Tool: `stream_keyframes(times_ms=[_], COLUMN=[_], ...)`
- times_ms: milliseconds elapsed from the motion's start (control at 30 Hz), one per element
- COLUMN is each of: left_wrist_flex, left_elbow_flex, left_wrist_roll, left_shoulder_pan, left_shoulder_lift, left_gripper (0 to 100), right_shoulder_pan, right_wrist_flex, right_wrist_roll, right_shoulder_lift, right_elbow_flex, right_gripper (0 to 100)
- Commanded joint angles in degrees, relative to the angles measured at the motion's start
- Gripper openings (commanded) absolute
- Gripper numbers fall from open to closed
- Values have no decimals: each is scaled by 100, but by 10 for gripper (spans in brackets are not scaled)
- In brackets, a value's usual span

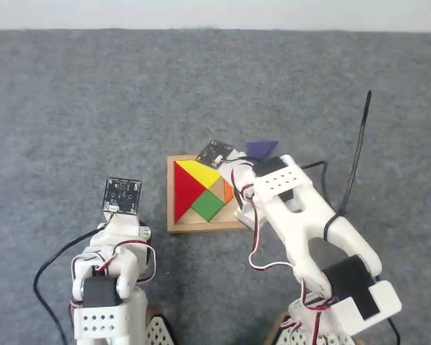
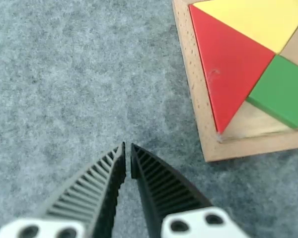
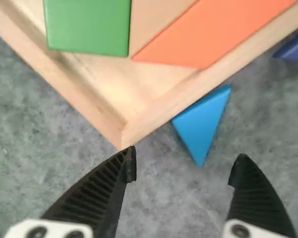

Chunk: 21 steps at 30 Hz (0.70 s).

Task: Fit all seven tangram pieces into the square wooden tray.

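My right gripper [image 3: 186, 154] gapes wide, empty; the blue triangle [image 3: 201, 121] lies just ahead — tip toward me, against the tray [image 3: 154, 106] wall. My left gripper [image 2: 127, 148], closed on nothing, sits farther off.

Bare carpet [image 1: 79, 93] fills the high view's upper and left parts. At centre, the tray [image 1: 170, 205] wall hems the blue triangle [image 3: 201, 124] on one side; the right arm [image 1: 302, 215] covers the tray's right edge.
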Motion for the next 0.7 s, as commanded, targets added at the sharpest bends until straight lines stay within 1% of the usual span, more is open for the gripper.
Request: stream_keyframes(times_ms=[0,133,233,333,500,600,667], left_wrist_flex=[18,18,18,18,18,18,18], left_elbow_flex=[-66,-66,-66,-66,-66,-66,-66], left_wrist_roll=[-9,-9,-9,-9,-9,-9,-9], left_shoulder_pan=[18,18,18,18,18,18,18], left_shoulder_lift=[-114,-114,-114,-114,-114,-114,-114], left_gripper=[21,21,21,21,21,21,21], right_shoulder_pan=[189,259,303,330,338,435,497], right_wrist_flex=[-321,-347,-347,-347,-295,13,215], right_wrist_roll=[44,-26,-273,-273,-273,-246,-149], right_shoulder_lift=[-31,690,1130,1464,1684,1684,1719], right_elbow_flex=[-396,-809,-1204,-1407,-1415,-1415,-1389], right_gripper=[303,303,303,303,291,249,246])
